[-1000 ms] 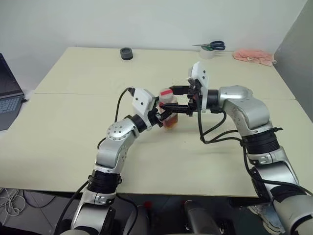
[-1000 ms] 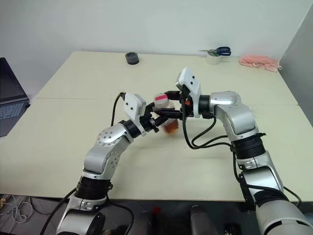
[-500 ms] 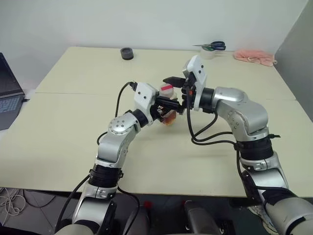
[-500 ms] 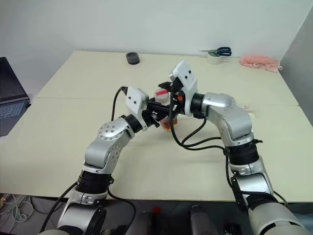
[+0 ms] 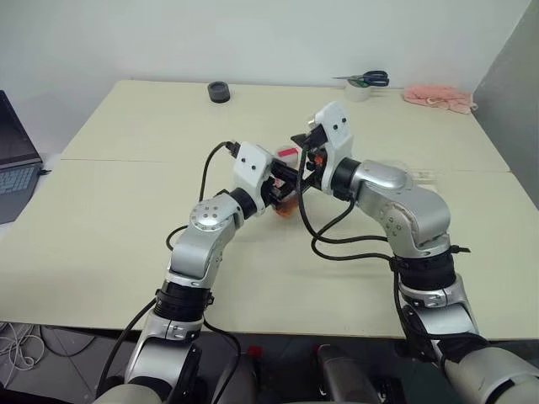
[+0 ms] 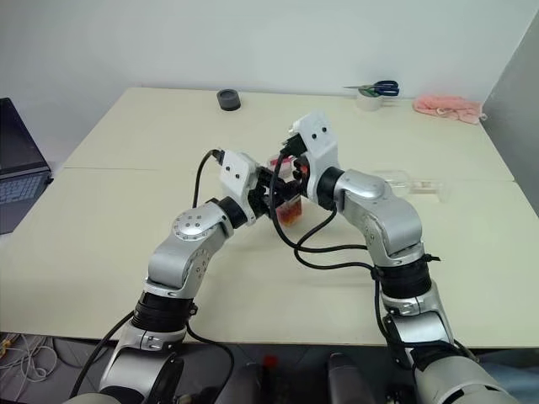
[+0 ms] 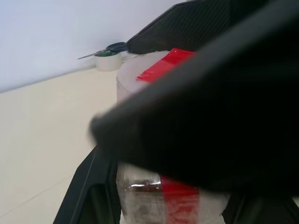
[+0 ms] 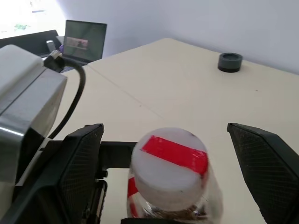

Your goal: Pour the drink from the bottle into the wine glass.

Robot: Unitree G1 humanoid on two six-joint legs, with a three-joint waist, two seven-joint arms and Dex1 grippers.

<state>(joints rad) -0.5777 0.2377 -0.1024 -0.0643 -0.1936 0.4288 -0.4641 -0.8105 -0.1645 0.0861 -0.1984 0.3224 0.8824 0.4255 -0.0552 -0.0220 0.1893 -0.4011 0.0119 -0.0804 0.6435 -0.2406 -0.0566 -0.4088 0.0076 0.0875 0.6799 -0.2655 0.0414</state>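
Observation:
My left gripper [image 5: 280, 194] is shut on the small clear bottle [image 5: 287, 195] and holds it upright above the table's middle. The amber drink [image 6: 289, 216] fills the bottle's lower part. Its white cap with a red strip [image 8: 169, 163] is on. My right gripper [image 8: 170, 161] is open, with one finger [image 8: 79, 163] on each side of the cap and a gap on both sides. A clear object that looks like the wine glass [image 6: 413, 181] lies on its side on the table, to the right of my right arm.
At the table's far edge sit a black round object [image 5: 218, 91], a tape roll with scissors [image 5: 360, 84] and a pink cloth [image 5: 435, 96]. An open laptop [image 5: 15, 156] stands off the left side. The cream table [image 5: 126, 219] has free room in front.
My right gripper has swung round from the bottle's right side until its fingers straddle the cap, and it has opened slightly wider. The left gripper still holds the bottle in nearly the same spot.

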